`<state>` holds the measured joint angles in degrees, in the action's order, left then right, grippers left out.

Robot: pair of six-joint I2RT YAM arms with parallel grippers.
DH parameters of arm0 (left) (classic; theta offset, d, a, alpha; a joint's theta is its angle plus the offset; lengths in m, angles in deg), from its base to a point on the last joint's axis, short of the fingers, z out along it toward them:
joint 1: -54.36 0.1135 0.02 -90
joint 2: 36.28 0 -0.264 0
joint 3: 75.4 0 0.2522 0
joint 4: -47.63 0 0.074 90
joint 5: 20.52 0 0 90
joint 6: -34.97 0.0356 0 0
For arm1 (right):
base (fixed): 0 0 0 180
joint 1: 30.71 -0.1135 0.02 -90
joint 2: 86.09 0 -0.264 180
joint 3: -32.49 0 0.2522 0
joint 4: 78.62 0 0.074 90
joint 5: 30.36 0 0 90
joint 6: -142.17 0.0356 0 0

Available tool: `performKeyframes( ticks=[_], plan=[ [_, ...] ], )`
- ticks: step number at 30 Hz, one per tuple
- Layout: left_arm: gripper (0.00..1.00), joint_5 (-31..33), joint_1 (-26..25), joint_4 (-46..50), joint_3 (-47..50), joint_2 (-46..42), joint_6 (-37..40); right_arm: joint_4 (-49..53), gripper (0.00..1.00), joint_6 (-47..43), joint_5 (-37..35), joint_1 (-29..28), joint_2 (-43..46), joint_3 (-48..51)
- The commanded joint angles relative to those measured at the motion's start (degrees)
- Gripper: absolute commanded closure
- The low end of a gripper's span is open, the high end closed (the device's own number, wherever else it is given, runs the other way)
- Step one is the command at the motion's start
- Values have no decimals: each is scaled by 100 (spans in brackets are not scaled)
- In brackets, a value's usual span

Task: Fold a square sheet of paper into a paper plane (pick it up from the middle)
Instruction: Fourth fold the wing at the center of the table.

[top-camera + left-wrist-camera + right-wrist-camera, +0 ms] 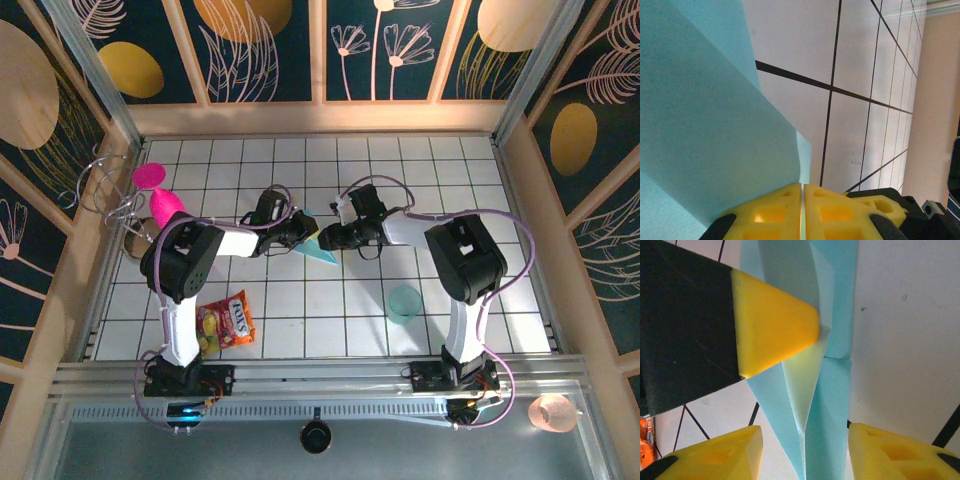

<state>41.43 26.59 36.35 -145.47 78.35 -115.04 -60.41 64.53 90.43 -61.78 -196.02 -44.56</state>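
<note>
The light-blue paper plane (pixel 322 252) is a narrow folded dart with a centre crease, held up over the middle of the tiled table. My left gripper (pixel 303 233) is shut on it: in the left wrist view its yellow fingertips (pixel 775 207) press together with a thin paper edge between them, and the paper (pixel 705 125) spreads to the left. My right gripper (pixel 805 445) faces it from the right, open. Its two yellow fingertips (pixel 725 452) stand apart on either side of the folded paper (pixel 832 405) without pinching it. The left gripper's fingertip (pixel 772 325) shows above.
A translucent teal cup (pixel 404 302) stands right of centre near the front. A candy bag (pixel 226 322) lies by the left arm's base. Pink objects (pixel 160 195) and a wire stand (pixel 105 190) sit at the left wall. Wooden walls enclose the table.
</note>
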Motion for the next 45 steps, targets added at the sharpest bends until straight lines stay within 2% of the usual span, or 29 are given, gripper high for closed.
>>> performKeyframes(
  ticks=[1, 7, 18, 26, 37, 45],
  plan=[
    [90, 3, -39, 67, -107, 86, 72, 161, 55, -147, -125, 4, -182, -123],
    [90, 13, -34, 87, -107, 92, 94, 189, 65, -85, 15, 114, -340, -13],
    [90, 10, -35, 121, -184, 146, 111, 319, 77, -56, 61, 162, -603, 27],
    [90, 47, -35, 272, -264, 65, 203, 421, 78, -88, 103, 171, -717, 9],
    [90, 438, -35, 614, -10, -573, 461, 585, 78, -62, -37, 147, -828, -84],
    [90, 324, -36, 731, -251, -262, 429, 652, 78, -59, -55, 127, -912, -160]
  ],
)
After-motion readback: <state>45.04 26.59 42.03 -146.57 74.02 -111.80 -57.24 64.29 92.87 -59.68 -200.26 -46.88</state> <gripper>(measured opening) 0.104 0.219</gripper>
